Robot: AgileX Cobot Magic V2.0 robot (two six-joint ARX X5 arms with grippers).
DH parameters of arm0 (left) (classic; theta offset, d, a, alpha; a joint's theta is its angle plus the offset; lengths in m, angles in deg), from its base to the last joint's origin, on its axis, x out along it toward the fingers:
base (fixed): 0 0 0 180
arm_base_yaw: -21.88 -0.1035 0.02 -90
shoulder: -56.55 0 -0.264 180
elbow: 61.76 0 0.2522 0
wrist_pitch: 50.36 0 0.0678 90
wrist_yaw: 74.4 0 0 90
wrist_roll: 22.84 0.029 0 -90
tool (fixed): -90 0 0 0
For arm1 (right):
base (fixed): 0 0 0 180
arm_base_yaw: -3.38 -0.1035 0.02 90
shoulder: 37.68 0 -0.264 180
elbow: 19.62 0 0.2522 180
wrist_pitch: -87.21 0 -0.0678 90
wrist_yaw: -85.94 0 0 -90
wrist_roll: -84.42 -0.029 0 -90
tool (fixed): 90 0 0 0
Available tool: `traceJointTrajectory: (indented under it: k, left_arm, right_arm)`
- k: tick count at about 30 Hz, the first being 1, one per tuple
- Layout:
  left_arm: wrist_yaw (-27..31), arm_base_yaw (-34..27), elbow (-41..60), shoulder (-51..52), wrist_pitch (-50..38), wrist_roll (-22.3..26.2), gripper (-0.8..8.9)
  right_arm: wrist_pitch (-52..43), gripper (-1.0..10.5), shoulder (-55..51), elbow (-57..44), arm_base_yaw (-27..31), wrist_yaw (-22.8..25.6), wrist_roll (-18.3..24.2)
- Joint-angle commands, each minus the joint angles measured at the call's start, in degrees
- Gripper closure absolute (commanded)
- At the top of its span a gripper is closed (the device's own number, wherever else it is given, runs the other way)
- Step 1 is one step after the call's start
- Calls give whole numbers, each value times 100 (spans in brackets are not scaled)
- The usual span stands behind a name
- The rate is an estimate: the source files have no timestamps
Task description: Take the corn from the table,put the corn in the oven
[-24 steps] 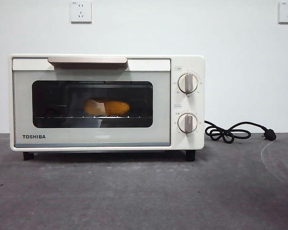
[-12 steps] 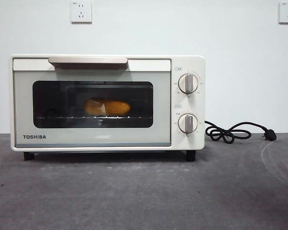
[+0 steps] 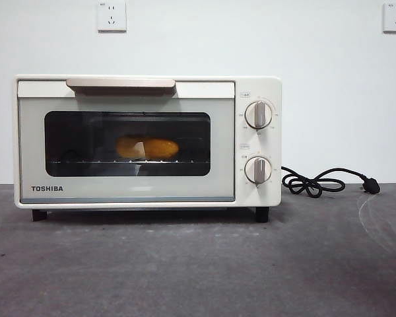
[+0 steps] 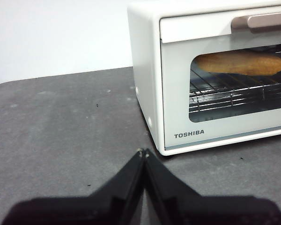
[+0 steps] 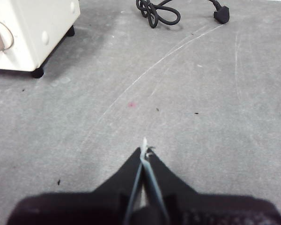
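Left wrist view shows the left gripper (image 4: 144,152) with its two black jaws pressed together at the tips, holding nothing and poised above the bare table (image 4: 65,122). Just beyond the tips stands the near corner of the oven (image 4: 150,56), whose closed door carries the word "TOSHIBA" in dark capitals at its lower corner. Through the dark glass one corn (image 4: 241,63) lies lengthwise on the wire rack inside.

In the right wrist view, the right gripper (image 5: 144,152) has its jaws likewise closed tip to tip and empty, over a stretch of table marked with faint pale curved scratches. The oven's knob-side corner and one black foot sit off to one side, well apart from the gripper, and the black cord (image 5: 157,11) lies coiled farther off, its plug (image 5: 221,15) loose on the table.

Across the front view, neither gripper appears. The single cream-white oven stands on the dark grey table with its door shut, "TOSHIBA" readable at the door's lower left. The corn (image 3: 147,148) rests on the rack behind the window, roughly centred. One bar handle (image 3: 121,83) runs along the door's top, and two round knobs (image 3: 258,115) sit one above the other on the right panel; the small print around them is too fine to read. Two white wall sockets (image 3: 111,16) are fixed on the wall behind.
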State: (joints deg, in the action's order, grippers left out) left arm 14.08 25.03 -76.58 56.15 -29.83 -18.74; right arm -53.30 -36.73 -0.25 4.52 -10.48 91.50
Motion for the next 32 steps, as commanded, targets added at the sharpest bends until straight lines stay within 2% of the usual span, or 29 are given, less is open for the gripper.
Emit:
traceJointTrajectory:
  k: [1,9,15,32]
  left_arm:
    - [4,-9,44,4,-20,66,817]
    - [-15,-9,42,4,-398,-48,817]
    - [17,-11,31,4,385,225,817]
    - [4,-11,31,-46,326,216,817]
  right_arm:
    - [-39,958,-2,-39,7,0,22]
    - [-39,958,-2,-39,7,0,22]
    - [-39,958,-2,-39,7,2,22]
    - [-39,958,-2,-39,7,0,22]
